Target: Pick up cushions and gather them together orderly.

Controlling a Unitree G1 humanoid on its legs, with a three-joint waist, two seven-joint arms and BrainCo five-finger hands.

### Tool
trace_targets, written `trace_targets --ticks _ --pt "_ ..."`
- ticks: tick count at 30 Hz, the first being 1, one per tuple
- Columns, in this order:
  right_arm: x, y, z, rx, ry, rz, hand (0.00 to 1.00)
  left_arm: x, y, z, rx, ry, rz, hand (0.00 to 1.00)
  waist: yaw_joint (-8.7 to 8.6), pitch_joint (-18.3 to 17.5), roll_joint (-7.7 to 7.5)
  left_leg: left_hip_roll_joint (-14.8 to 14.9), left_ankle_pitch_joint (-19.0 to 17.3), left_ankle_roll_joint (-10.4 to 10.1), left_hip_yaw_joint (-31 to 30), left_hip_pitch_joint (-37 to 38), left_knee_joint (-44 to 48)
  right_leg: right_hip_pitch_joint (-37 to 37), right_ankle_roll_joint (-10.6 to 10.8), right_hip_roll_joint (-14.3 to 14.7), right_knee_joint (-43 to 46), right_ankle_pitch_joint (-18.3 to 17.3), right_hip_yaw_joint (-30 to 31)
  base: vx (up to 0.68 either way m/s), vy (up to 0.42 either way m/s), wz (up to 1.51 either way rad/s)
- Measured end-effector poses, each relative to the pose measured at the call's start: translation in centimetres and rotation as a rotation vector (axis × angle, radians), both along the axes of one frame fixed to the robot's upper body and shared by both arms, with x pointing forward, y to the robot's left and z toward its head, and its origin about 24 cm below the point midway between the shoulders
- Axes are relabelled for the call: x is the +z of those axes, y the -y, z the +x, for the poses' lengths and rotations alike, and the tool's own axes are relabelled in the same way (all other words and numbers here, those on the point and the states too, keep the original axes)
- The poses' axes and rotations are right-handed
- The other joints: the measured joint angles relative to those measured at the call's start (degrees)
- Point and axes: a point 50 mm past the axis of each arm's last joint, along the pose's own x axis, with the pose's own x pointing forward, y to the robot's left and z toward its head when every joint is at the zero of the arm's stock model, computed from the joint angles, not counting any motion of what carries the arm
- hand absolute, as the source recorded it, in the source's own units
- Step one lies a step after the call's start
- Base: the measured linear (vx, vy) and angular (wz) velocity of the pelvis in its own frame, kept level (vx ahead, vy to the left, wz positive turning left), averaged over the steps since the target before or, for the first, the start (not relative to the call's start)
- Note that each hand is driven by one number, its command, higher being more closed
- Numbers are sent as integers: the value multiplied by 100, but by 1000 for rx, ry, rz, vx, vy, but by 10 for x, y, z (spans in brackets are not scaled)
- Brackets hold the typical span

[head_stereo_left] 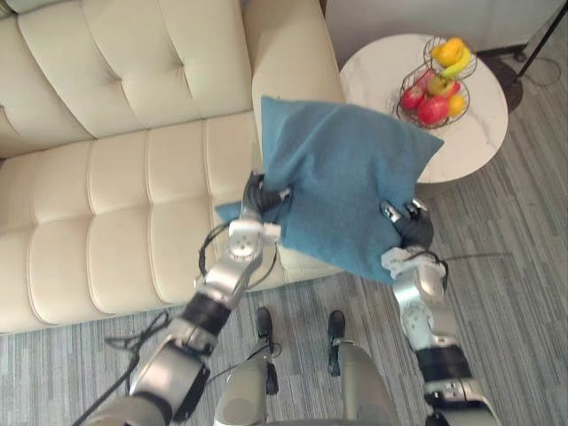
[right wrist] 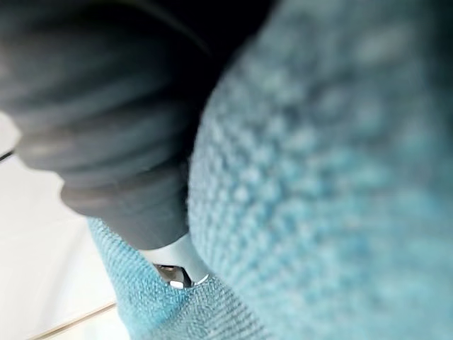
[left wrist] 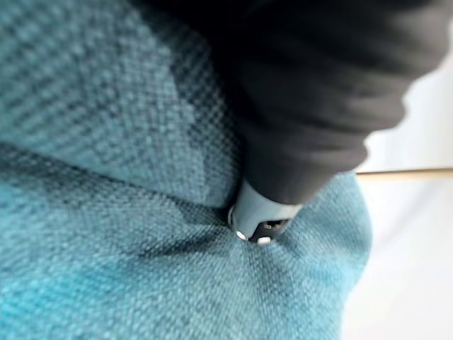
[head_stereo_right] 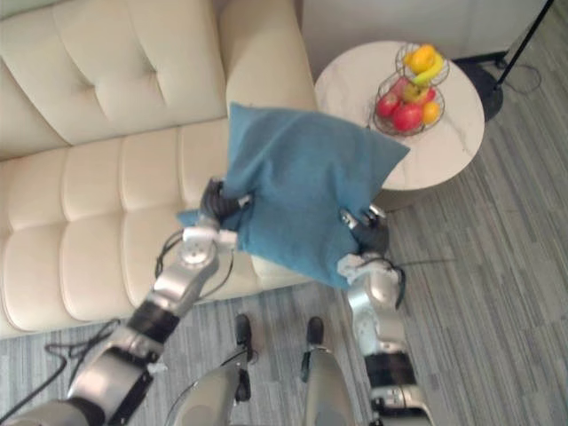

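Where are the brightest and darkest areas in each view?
Left eye view: round table and sofa brightest, evenly lit. Left wrist view: cushion darkens beside the left hand. Right wrist view: right hand darkest, cushion paler.

Both silver arms reach forward and up, elbows bent. The left hand [head_stereo_left: 264, 202] and right hand [head_stereo_left: 410, 226] are raised well apart, each gripping an opposite edge of one cushion [head_stereo_left: 342, 177].

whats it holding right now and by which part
The blue cushion, gripped by both hands: left hand near its lower left corner, right hand on its lower right edge.
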Motion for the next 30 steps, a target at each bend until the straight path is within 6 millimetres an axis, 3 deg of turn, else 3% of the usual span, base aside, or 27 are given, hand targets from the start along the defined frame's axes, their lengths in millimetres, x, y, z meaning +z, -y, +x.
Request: trace_targets --ticks 5,13,18,22,24,25,27,28,29,30 --pt "-4 -5 -28 25 13 -37 100 -27 -8 -42 25 -96 -198 100 12 -157 63 -2 -40 -32 -123 363 -1 436 6 -22 -3 -135 -139 57 -19 15" --pt "-33 -20 -70 93 -102 -130 100 -58 -30 -99 54 -213 -284 100 131 -990 156 -19 -342 -59 -237 906 114 1067 30 -83 77 -436 -269 41 -16 8" --pt "-43 -20 -81 100 -156 -196 100 -70 -33 -113 48 -265 -283 100 155 -1084 145 -16 -614 -57 -513 894 675 1525 19 -146 95 -545 -569 11 -17 30" --pt "-49 -17 -86 91 -188 -206 100 -73 -32 -117 40 -280 -290 100 152 -1071 74 -56 -979 -40 -969 260 1608 1645 -17 -342 293 -741 -1280 -54 -8 85" --pt "-54 -13 -82 74 -207 -210 100 -74 -31 -117 35 -284 -289 100 158 -1049 5 238 -1153 194 -436 -56 1948 1672 -57 -505 263 -745 -1629 -71 64 82" --pt "-54 -13 -82 74 -207 -210 100 -74 -31 -117 35 -284 -289 100 158 -1049 5 238 -1153 194 -436 -56 1948 1672 -57 -505 263 -745 -1629 -31 142 71" --pt "-58 -11 -74 61 -226 -246 100 -82 -30 -118 40 -317 -291 100 157 -1053 -7 657 -1067 265 -162 -143 1883 1733 59 -773 238 -749 -1795 -1 183 56" --pt "-59 -11 -73 57 -233 -250 100 -84 -29 -118 41 -326 -291 100 154 -1074 -4 731 -1040 252 -168 -141 1776 1743 127 -824 213 -735 -1799 38 273 37" --pt "-63 -9 -70 47 -247 -251 100 -87 -27 -118 36 -339 -288 100 149 -1107 10 831 -944 93 -185 -133 1572 1746 323 -903 143 -716 -1796 65 312 27" --pt "-67 -7 -68 33 -266 -252 100 -89 -25 -116 26 -349 -284 100 144 -1139 47 913 -686 -273 -136 -143 1461 1789 510 -913 -11 -690 -1741 113 375 30"
